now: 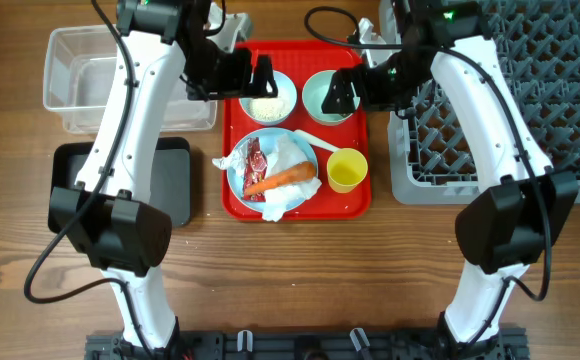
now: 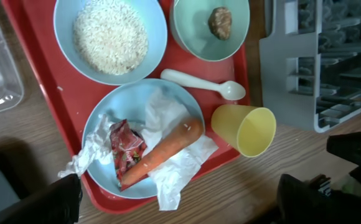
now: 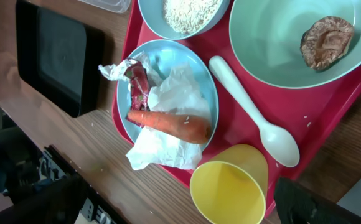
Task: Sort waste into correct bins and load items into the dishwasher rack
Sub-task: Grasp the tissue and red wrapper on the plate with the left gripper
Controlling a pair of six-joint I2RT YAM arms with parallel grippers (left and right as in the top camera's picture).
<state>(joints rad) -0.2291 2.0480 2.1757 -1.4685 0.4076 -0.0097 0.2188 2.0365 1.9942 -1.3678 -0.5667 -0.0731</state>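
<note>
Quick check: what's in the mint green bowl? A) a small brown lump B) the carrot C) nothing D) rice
A: the mint green bowl holds only the small brown lump, while the rice sits in the whitish-blue bowl.

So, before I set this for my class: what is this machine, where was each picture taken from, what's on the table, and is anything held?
Two white robot arms work at a wooden table. One picture looks down from above; the other two come from cameras on the wrists. The left end effector and right end effector are both open, holding nothing. Under them a red tray carries a blue plate with a carrot, snack wrapper and tissue, a bowl of rice, a mint bowl with a brown lump, a white spoon and a yellow cup. Left of it sit a clear tub and a black tray; right of it, a grey dishwasher rack.
</note>
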